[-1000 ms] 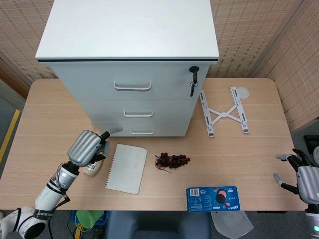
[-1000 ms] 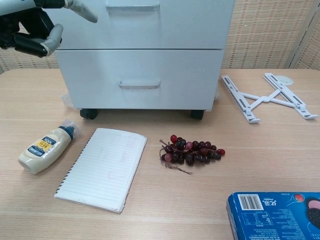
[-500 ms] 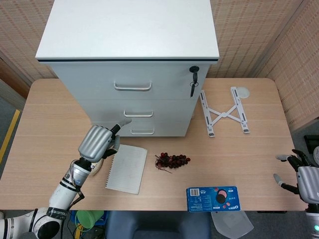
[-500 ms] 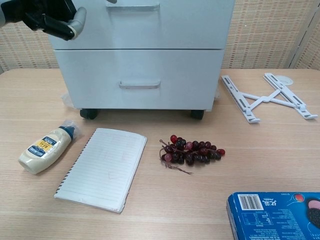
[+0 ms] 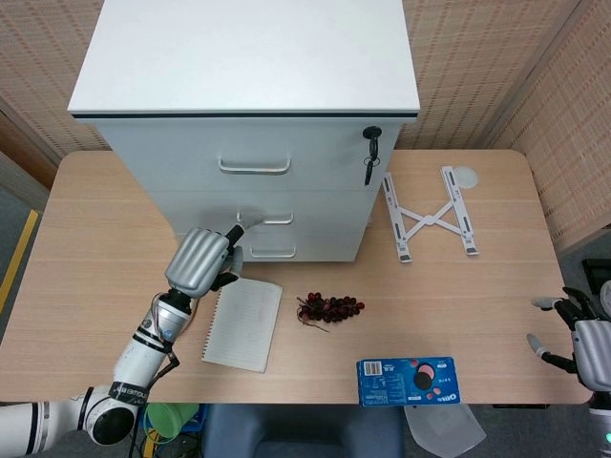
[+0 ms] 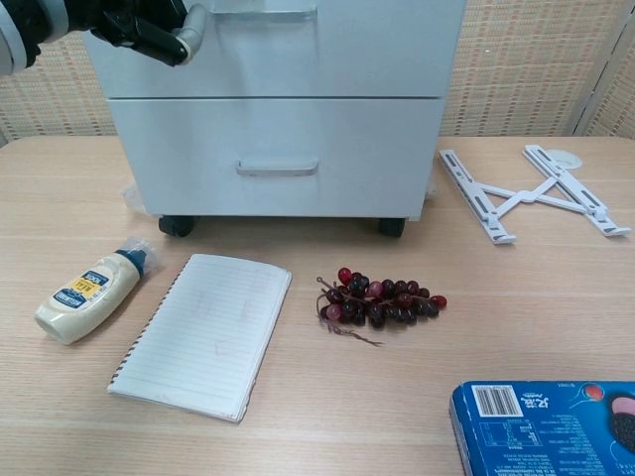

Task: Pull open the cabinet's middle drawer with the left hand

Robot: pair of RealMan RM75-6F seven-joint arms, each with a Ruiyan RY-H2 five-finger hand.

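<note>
currently left robot hand [image 5: 202,262] raised before the cabinet [image 5: 248,134], one finger extended to the middle drawer [image 5: 258,212] handle [image 5: 264,218] – contact unclear, nothing grasped. drawer shut, just ahead. right robot hand [image 5: 584,334] released – fingers spread, at surface [image 5: 477,296] edge.

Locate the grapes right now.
Grapes lie on the table in front of the cabinet, between the notebook and the blue box.

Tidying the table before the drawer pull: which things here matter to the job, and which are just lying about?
Job: cabinet, middle drawer handle, left hand.

Lying about: notebook, grapes, sauce bottle, folding stand, blue biscuit box.
</note>
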